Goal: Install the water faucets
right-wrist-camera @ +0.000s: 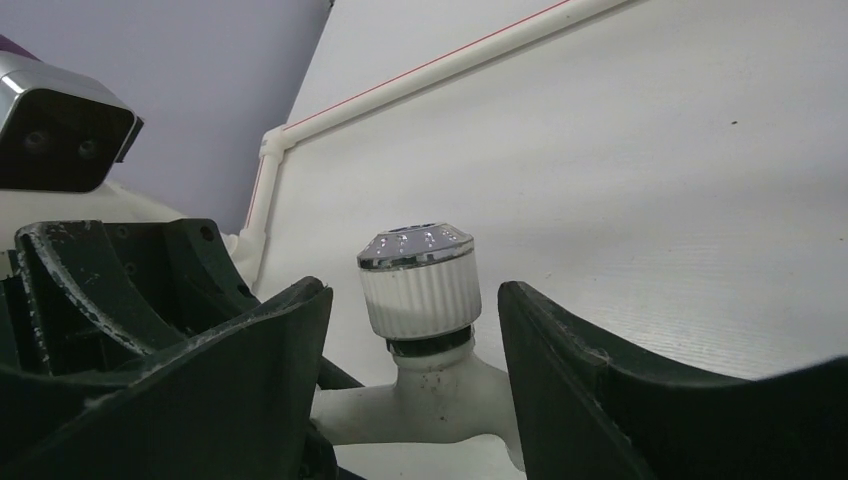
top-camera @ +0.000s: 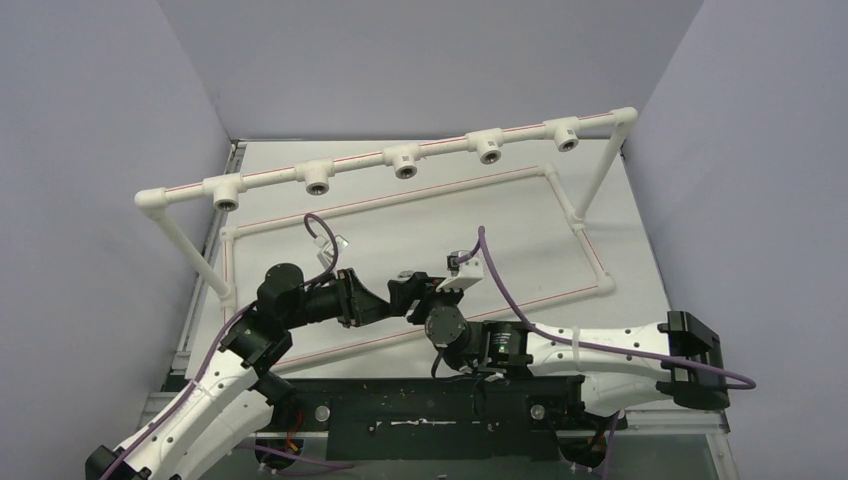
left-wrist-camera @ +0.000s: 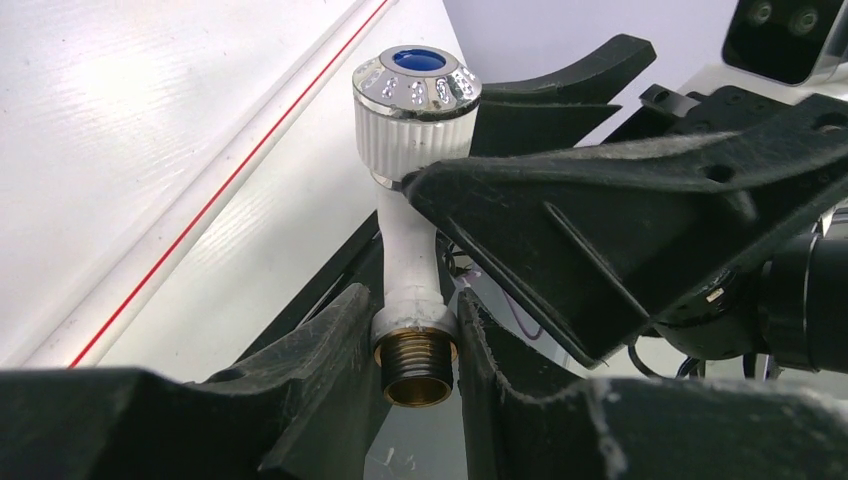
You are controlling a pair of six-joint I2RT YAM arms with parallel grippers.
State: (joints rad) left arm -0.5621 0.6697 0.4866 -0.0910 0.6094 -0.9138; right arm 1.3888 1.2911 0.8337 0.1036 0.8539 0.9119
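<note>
Now the faucet (left-wrist-camera: pixel 408 240) is held over the table (top-camera: pixel 520 230), near its front middle, between the two arms. The left fingers (left-wrist-camera: pixel 320 340) are clamped on its white collar, just above the brass thread (left-wrist-camera: pixel 418 370). The right fingers (right-wrist-camera: pixel 260 350) stand apart, one on each side of the knob (right-wrist-camera: pixel 420 285), with gaps showing. Behind, the pipe frame (top-camera: pixel 445 150) carries five open sockets.
</note>
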